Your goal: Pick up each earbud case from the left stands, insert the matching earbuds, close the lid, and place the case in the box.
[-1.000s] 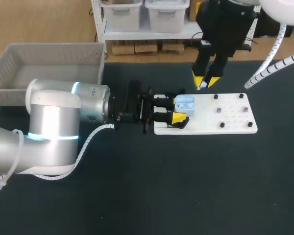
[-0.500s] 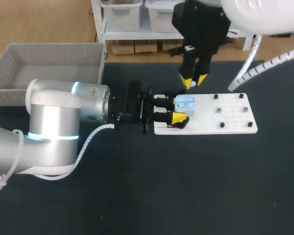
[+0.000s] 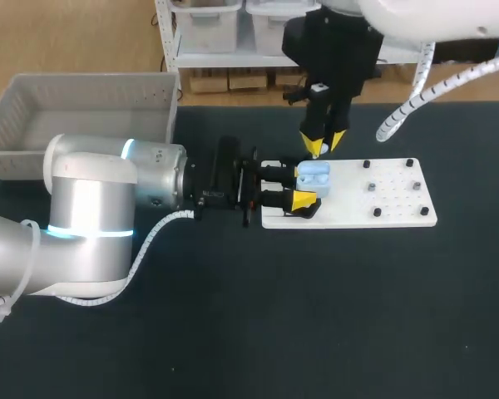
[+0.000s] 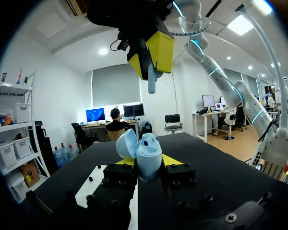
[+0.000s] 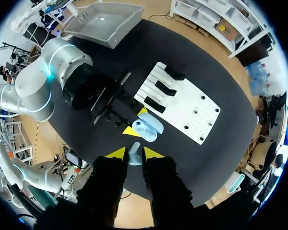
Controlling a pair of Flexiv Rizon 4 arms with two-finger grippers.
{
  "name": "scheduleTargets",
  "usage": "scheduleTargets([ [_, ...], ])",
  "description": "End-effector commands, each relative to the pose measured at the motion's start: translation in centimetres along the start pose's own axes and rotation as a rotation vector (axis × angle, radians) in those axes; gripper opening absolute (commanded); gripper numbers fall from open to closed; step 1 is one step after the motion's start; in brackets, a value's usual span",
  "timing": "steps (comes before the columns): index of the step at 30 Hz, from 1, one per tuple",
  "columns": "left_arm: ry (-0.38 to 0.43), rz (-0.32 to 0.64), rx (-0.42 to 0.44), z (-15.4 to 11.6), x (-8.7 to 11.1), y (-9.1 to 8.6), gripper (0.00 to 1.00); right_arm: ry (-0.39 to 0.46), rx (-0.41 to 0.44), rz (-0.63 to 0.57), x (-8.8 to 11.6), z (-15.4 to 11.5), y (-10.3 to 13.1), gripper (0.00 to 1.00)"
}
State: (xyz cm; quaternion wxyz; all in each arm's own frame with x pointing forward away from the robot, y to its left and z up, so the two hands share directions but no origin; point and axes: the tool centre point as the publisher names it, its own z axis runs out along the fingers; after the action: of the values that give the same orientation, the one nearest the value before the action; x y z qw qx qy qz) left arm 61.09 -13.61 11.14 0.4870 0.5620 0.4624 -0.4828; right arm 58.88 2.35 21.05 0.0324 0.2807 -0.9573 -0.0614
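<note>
Travel of the right gripper (image 3: pixel 320 148) is bringing it from beyond the board's (image 3: pixel 399 208) far edge to just above the open case (image 3: pixel 313 174), so insertion is likely coming next. Its fingers are pinching what is probably a pale earbud (image 5: pixel 135 156). The left gripper (image 3: pixel 302 186) is clamping the case over the board's left edge.

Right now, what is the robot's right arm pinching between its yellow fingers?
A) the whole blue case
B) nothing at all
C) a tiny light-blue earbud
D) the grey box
C: the right wrist view shows a small light-blue earbud squeezed between the right fingers. It hangs over the case, whose lid is open and which the left fingers hold.
</note>
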Motion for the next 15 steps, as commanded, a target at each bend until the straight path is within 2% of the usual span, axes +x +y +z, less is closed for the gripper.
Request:
scheduleTargets([
  [1,-0.002,0.003,-0.007,0.0,0.1,-0.2,0.00,-0.011,0.006,-0.001,0.8,0.9,0.3,0.00],
  [8,-0.002,0.003,-0.007,0.0,0.1,-0.2,0.00,-0.036,0.023,-0.026,1.2,1.8,0.8,0.00],
  [15,-0.002,0.003,-0.007,0.0,0.1,-0.2,0.00,-0.023,0.025,-0.049,0.6,2.6,1.1,0.00],
])
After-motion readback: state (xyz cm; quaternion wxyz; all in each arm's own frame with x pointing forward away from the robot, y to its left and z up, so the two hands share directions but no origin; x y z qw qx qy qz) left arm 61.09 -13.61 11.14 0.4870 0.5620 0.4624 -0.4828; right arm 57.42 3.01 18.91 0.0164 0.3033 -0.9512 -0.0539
